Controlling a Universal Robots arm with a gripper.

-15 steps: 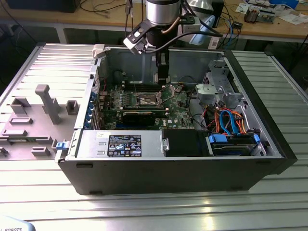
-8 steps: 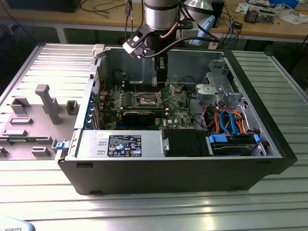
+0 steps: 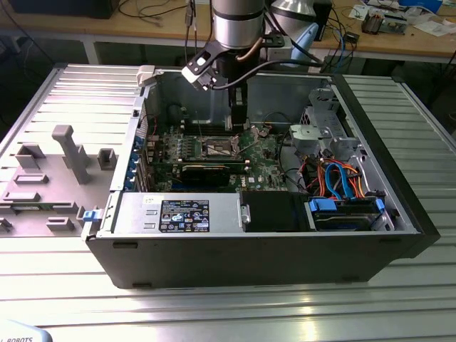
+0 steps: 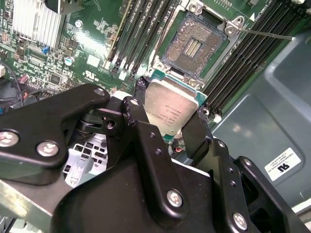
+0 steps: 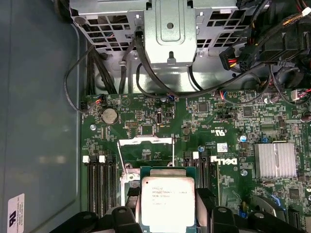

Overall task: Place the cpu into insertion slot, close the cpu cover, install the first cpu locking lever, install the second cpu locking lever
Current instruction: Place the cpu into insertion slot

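Setting: ribbed metal desk (image 3: 214, 306) carrying an open computer case (image 3: 249, 249) that lies on its side, with grey plastic fixtures (image 3: 68, 153) on the desk at the exterior view's left.
Fingers: two black fingers (image 4: 135, 111) pinch the cpu by opposite edges.
Gripper: the gripper (image 4: 171, 110) hangs low inside the case over the circuit board; in the exterior view (image 3: 237, 117) it sits above the middle of the board.
Cpu: the cpu (image 4: 167, 97) is clamped flat, silvery top toward both wrist cameras, with a green rim showing around it (image 5: 167, 196). It is held clear of the board and not seated; how high it hangs I cannot tell.
Insertion slot: the insertion slot (image 4: 193, 42) lies open just beyond the cpu, its contact field bare inside the silvery rim.
Cpu cover: the cpu cover (image 5: 146, 141) stands raised off the socket, seen nearly edge-on as a thin silver frame.
Locking lever: a thin locking lever (image 4: 267, 34) juts out unlatched from one corner of the socket, across the memory slots.
Memory slots: long dark memory slots (image 4: 141, 34) flank the socket on both sides.
Circuit board: the green circuit board (image 5: 194, 121) also carries a finned heatsink (image 5: 275, 160).
Arm: the silver arm (image 3: 239, 25) comes down into the case from above.
Case side: blue and orange cables (image 3: 342, 182) fill the end of the case at the exterior view's right.
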